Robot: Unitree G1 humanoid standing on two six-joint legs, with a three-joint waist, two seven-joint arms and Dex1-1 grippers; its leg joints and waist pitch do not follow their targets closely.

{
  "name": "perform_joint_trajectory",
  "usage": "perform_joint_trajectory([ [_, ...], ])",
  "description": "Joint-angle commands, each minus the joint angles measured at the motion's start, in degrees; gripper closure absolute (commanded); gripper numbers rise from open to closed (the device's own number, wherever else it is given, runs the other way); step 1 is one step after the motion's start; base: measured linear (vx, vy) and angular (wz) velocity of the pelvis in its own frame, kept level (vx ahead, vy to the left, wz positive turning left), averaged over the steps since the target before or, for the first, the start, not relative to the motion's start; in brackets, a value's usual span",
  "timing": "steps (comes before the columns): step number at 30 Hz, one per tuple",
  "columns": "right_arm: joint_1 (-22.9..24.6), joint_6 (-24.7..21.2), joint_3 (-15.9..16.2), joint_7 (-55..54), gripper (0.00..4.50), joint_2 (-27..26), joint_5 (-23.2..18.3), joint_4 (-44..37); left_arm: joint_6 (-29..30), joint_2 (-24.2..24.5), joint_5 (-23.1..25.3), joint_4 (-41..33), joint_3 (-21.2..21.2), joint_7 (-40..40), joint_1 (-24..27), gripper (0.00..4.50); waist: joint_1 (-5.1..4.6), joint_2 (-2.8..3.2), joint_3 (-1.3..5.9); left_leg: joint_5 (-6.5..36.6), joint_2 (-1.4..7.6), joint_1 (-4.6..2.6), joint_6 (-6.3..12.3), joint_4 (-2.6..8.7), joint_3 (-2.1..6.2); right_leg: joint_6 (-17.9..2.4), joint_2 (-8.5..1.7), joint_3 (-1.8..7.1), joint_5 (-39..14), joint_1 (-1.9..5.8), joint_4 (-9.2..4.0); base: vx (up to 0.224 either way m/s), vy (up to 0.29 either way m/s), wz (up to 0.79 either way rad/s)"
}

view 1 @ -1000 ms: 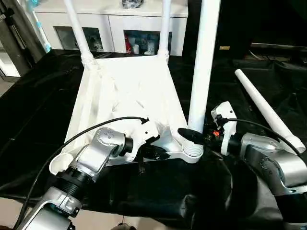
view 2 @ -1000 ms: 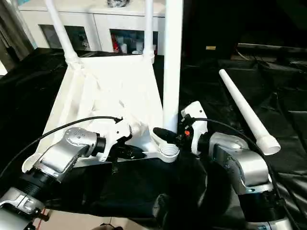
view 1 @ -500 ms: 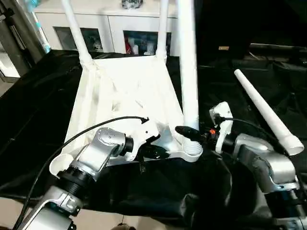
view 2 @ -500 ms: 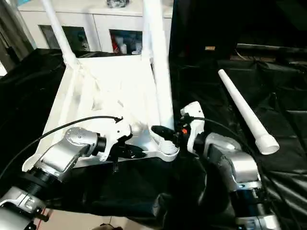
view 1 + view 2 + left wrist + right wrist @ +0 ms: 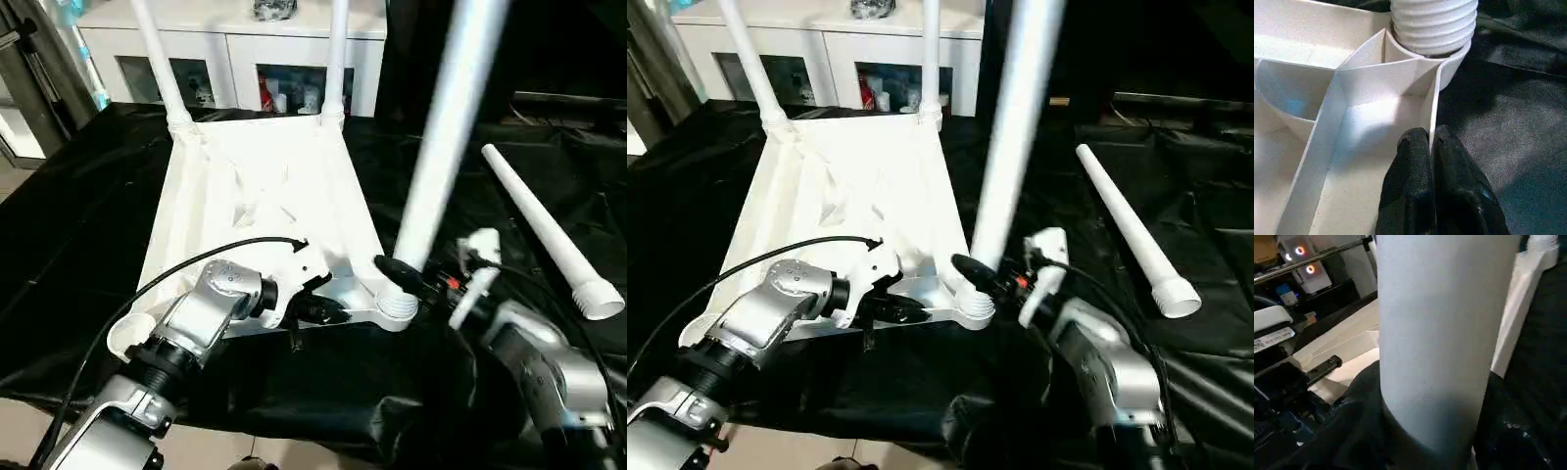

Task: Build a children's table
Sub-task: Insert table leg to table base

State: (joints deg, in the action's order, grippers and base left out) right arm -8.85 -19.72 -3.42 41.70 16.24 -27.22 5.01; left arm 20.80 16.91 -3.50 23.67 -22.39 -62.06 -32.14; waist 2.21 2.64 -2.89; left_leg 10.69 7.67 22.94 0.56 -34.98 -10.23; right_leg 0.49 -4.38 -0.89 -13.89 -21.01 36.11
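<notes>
The children's table lies upside down, its white ribbed top point(image 5: 257, 196) on black cloth. Two far legs point(image 5: 157, 59) point(image 5: 336, 59) stand in their corner sockets. A third leg point(image 5: 446, 137) sits in the near right socket point(image 5: 396, 309) and leans right. My right gripper point(image 5: 409, 279) is shut around that leg's base, with black fingers point(image 5: 1359, 411) on both sides of the tube point(image 5: 1440, 333). My left gripper point(image 5: 328, 311) is shut on the thin near rim wall point(image 5: 1431, 117) beside that socket. A fourth leg point(image 5: 544, 230) lies loose at the right.
White cabinets point(image 5: 235, 49) stand behind the table top. Black cloth point(image 5: 78, 215) covers the ground all around. The near left corner socket point(image 5: 127, 335) holds no leg and lies by my left forearm.
The near right leg has swung from leaning left to leaning right, with my right gripper and forearm shifting right. My left gripper has kept its hold.
</notes>
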Motion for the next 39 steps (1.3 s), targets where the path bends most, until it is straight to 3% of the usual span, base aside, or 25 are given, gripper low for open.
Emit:
perform_joint_trajectory([
  [1, 3.6, -0.7, -0.3, -1.1, 2.59, 0.8, 2.7, 3.9, -0.6, 1.2, -0.2, 1.0, 4.5, 4.0, -2.6, 4.50, 0.35, -0.44, 3.42, 9.8, 5.16, -1.55, 3.37, 4.51, 2.10, -17.5, -4.68, 1.71, 0.9, 1.80, -4.20, 0.000, 0.000, 0.00],
  [3, 4.1, 0.0, -0.8, -1.3, 2.59, 0.6, 2.6, 4.0, -0.8, 1.3, -0.1, 1.3, 4.4, 3.9, -2.7, 4.50, 0.29, -0.14, 3.40, 11.2, 5.17, -1.63, 2.78, 4.68, 2.21, -17.1, -4.66, 1.73, -1.1, 1.74, -4.36, 0.000, 0.000, 0.00],
  [7, 4.8, 1.3, -2.2, -1.9, 2.59, 0.1, 1.8, 4.4, -1.1, 1.2, 0.0, 2.1, 4.5, 3.8, -3.2, 4.50, 0.10, -0.19, 3.35, 12.4, 5.21, -1.51, 2.28, 4.95, 2.34, -16.8, -4.63, 1.70, -1.8, 1.77, -4.44, 0.000, 0.000, 0.00],
  [15, 6.1, 2.1, -2.2, -2.2, 2.59, 0.3, 1.5, 3.3, -1.8, 0.9, 0.0, 3.5, 4.3, 3.8, -3.9, 4.50, 0.00, -0.09, 3.18, 14.9, 5.26, -1.67, 1.21, 5.25, 2.37, -16.2, -4.61, 1.87, -4.7, 1.37, -4.84, 0.000, 0.000, 0.00],
  [19, 5.4, 1.6, 1.0, -2.2, 2.59, 2.2, 4.9, 1.6, -3.1, 1.0, -0.4, 3.3, 4.0, 2.7, -4.0, 4.50, 0.02, -0.23, 3.10, 14.8, 5.20, -1.64, 1.20, 5.25, 2.32, -15.7, -4.61, 1.90, -5.2, 1.37, -4.98, 0.000, 0.000, 0.00],
  [20, 3.8, 0.5, 3.4, -1.9, 2.59, 3.3, 6.7, 0.7, -3.8, 1.3, -0.5, 2.7, 3.6, 1.5, -3.9, 4.50, -0.11, -0.40, 3.04, 14.7, 5.27, -1.68, 1.12, 5.31, 2.36, -15.5, -4.58, 1.92, -5.6, 1.29, -4.96, 0.000, 0.000, 0.00],
  [24, 0.6, -1.4, 7.3, -0.8, 2.59, 4.8, 9.2, 0.8, -4.0, 1.6, -0.7, 1.5, 2.8, -0.2, -3.5, 4.50, -0.46, -0.57, 2.87, 14.5, 5.07, -1.32, 1.34, 5.32, 2.39, -15.1, -4.63, 1.89, -7.1, 1.47, -4.99, 0.000, 0.000, 0.00],
  [26, -1.1, -2.6, 9.8, 0.8, 2.59, 5.6, 10.4, 1.3, -3.7, 1.8, -0.6, 1.1, 2.4, -0.5, -3.3, 4.50, -0.53, -0.76, 2.83, 15.3, 5.18, -1.61, 1.07, 5.27, 2.26, -14.9, -4.60, 1.99, -8.4, 1.16, -5.21, 0.000, 0.000, 0.00],
  [30, -4.0, -3.7, 13.9, 4.0, 2.59, 6.9, 12.4, 4.2, -3.5, 2.2, -0.4, 1.0, 1.8, -1.5, -3.3, 4.50, -0.73, -0.83, 2.80, 14.1, 5.17, -1.50, 1.41, 5.24, 2.21, -15.3, -4.59, 2.00, -7.2, 1.23, -5.07, 0.000, 0.000, 0.00],
  [35, -5.8, -2.8, 16.2, 7.4, 2.59, 8.2, 13.5, 7.4, -3.7, 2.3, -0.3, 1.0, 1.4, -1.9, -3.4, 4.50, -1.03, -1.11, 2.68, 15.9, 5.30, -1.75, 0.83, 5.34, 2.17, -15.3, -4.64, 2.09, -10.2, 1.06, -5.37, 0.000, 0.000, 0.00],
  [39, -6.6, -0.2, 17.0, 10.7, 2.59, 8.9, 14.4, 10.9, -4.3, 2.4, -0.3, 1.1, 1.1, -2.3, -3.4, 4.50, -1.18, -1.23, 2.69, 16.8, 5.44, -1.85, 0.37, 5.57, 2.24, -15.6, -4.56, 2.10, -9.0, 1.02, -5.35, 0.000, 0.000, 0.00],
])
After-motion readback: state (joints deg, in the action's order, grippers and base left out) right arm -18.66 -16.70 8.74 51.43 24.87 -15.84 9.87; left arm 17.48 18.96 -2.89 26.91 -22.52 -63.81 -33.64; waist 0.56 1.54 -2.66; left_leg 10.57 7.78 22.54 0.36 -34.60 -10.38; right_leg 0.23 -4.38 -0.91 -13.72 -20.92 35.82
